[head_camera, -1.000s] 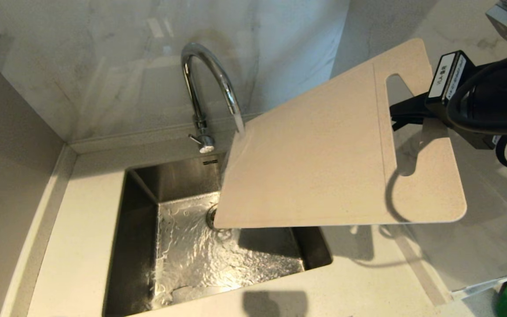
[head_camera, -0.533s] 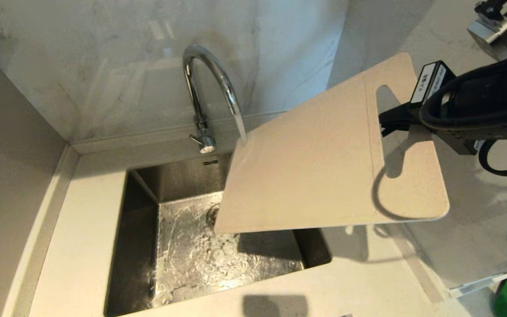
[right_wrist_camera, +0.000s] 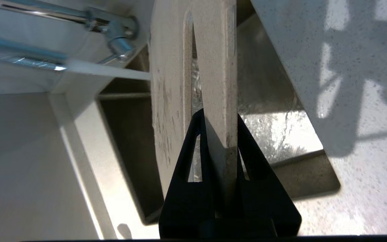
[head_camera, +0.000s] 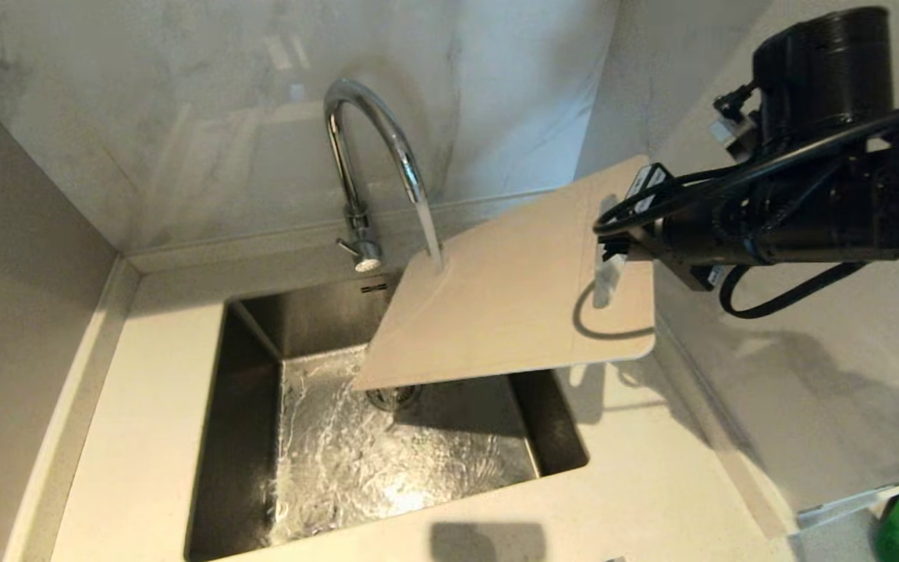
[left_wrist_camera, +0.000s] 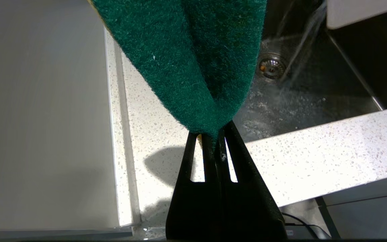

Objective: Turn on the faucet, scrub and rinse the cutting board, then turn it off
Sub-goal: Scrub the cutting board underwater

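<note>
A: Where's the cutting board [head_camera: 512, 312]?

B: Centre-right of the head view, tilted over the sink [head_camera: 246, 406], its far upper edge under the faucet [head_camera: 364, 148] stream. The right gripper [head_camera: 613, 250] is clamped on the strip beside the handle slot.

A: And the rinse — how to do it well?

B: I'd keep the slope steep so water sheets down into the basin, and sweep the board so the stream crosses the whole face — not one corner.

A: The left gripper [left_wrist_camera: 213, 137]?

B: Pinched tight on the green sponge [left_wrist_camera: 193, 57], above the counter [left_wrist_camera: 314, 154] at the sink's near edge.
</note>
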Robot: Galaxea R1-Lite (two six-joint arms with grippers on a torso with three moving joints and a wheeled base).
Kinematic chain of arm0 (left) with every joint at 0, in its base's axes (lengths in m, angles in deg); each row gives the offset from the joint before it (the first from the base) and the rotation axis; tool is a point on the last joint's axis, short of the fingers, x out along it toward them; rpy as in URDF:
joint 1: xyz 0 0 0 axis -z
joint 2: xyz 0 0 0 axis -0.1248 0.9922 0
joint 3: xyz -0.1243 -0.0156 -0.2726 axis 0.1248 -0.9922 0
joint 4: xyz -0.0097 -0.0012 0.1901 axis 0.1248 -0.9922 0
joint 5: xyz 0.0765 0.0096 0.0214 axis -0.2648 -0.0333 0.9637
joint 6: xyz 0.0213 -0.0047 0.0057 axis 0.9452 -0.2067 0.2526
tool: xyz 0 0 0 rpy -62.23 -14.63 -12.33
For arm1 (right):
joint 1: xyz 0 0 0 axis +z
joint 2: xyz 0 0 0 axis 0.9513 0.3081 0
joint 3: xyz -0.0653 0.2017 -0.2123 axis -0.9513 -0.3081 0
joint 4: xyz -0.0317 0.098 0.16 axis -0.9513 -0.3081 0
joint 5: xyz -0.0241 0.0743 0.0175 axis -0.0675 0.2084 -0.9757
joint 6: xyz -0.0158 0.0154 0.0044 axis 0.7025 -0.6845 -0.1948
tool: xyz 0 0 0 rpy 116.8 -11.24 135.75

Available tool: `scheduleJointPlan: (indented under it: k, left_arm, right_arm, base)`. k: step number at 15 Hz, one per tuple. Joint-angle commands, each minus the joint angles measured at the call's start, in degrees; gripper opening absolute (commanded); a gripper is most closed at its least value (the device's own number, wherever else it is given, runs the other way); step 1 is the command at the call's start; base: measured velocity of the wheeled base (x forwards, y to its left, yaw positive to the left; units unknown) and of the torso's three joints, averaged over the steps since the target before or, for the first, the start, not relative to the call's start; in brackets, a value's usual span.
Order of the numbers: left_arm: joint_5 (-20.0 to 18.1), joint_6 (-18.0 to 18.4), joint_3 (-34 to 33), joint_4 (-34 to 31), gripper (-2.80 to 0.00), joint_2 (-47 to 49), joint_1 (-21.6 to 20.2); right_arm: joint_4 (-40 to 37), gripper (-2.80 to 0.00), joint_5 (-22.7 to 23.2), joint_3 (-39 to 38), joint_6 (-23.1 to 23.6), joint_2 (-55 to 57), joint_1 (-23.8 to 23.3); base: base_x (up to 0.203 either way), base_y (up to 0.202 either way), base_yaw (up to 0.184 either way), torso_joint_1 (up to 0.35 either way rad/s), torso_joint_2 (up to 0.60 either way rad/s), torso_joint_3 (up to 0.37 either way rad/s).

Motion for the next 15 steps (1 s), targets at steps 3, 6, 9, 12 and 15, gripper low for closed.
scheduleJointPlan:
  k: [3,6,9,12,15]
  left_arm:
    - [0.0,-0.04,-0.06,-0.01,-2.8,0.06,0.0]
    - [0.0,-0.04,0.0,-0.01,-2.8,0.06,0.0]
    - [0.0,-0.04,-0.02,-0.01,-2.8,0.11,0.0]
    - [0.0,-0.04,0.0,-0.01,-2.8,0.14,0.0]
    - [0.0,0.05,0.0,-0.01,-2.8,0.14,0.0]
  right_arm:
    - [4.21,-2.8,0.07,-0.12,-0.44,9.59,0.17]
    - [5.37,-2.8,0.07,0.04,-0.43,11.05,1.4]
    - [6.37,-2.8,-0.13,0.04,-0.22,11.4,1.42]
    - [4.02,-2.8,-0.22,-0.25,0.02,6.84,1.34]
    - [-1.86,-2.8,-0.34,0.05,0.48,-0.77,1.34]
  base:
    - [0.0,0.0,0.0,0.0,0.0,0.0]
    - [0.0,0.0,0.0,0.0,0.0,0.0]
    - [0.0,0.0,0.0,0.0,0.0,0.0]
    - [0.0,0.0,0.0,0.0,0.0,0.0]
    - [0.0,0.0,0.0,0.0,0.0,0.0]
